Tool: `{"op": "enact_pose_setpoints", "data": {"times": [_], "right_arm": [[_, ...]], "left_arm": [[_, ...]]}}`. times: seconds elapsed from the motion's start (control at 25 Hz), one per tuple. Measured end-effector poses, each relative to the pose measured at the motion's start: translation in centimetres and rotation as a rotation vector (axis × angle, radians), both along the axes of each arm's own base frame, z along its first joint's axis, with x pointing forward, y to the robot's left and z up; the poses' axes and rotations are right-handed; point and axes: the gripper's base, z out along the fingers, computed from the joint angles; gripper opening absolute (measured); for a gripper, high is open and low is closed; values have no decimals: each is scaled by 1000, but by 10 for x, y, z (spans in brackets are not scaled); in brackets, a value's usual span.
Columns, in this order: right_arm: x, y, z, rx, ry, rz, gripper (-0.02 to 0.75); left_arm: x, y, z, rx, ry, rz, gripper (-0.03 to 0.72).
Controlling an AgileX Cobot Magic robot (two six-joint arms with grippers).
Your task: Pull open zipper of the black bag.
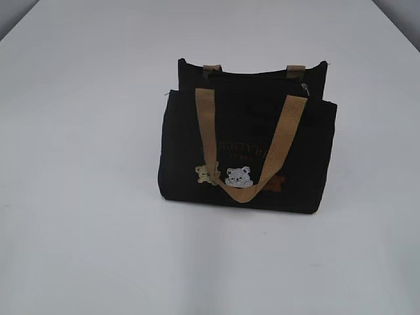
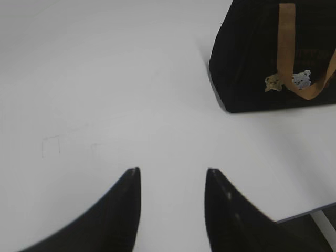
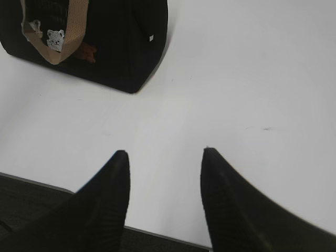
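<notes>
- One white table [image 1: 79, 216] fills every view, and its near edge is seen only in the two wrist views, at the bottom right of the left one and along the bottom of the right one.
- The black bag [image 1: 246, 141] is stood upright near the middle of the table in the exterior view; it is found at the top right of the left wrist view [image 2: 252, 63] and at the top left of the right wrist view [image 3: 115, 47].
- A tan front handle [image 1: 282, 141] is draped down over the bag's front, and its loop is laid across the bear patches [image 1: 237, 176].
- Faint lettering on the front is made out in the exterior view and the right wrist view, too blurred to be read.
- The left gripper [image 2: 172, 176] is held partly open above bare table, with nothing between its fingers and nothing touched; the bag is kept well apart from it, up and to its right.
- The right gripper [image 3: 165, 157] is likewise seen about half spread, empty, over bare table near the edge; the bag is well apart, up and to its left.
- Neither gripper is shown in the exterior view.
- The zipper [image 1: 256, 75] is seen only in the exterior view, as a dark line along the bag's top edge.
- The small grey pull [image 1: 306, 89] is placed at the right end of that line, by the bag's right corner.
- A tiny white tag [image 3: 151, 38] on the bag's end wall is shown by the right wrist view alone.
</notes>
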Motion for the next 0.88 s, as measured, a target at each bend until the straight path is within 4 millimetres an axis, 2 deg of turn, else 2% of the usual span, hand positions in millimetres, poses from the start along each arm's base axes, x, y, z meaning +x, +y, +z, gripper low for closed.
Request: {"op": "enact_pose_setpoints", "data": {"times": [0.24,0.52,0.88], "right_arm": [[0,0,0,0,0,0,350],[0,0,0,1,0,-15,350],[0,0,0,2,0,-14,350]], "left_arm": [[0,0,0,0,-1,20,309],[1,-3,0,-1,-3,285,309],[1,-3,0,-1,-3,296,309]]}}
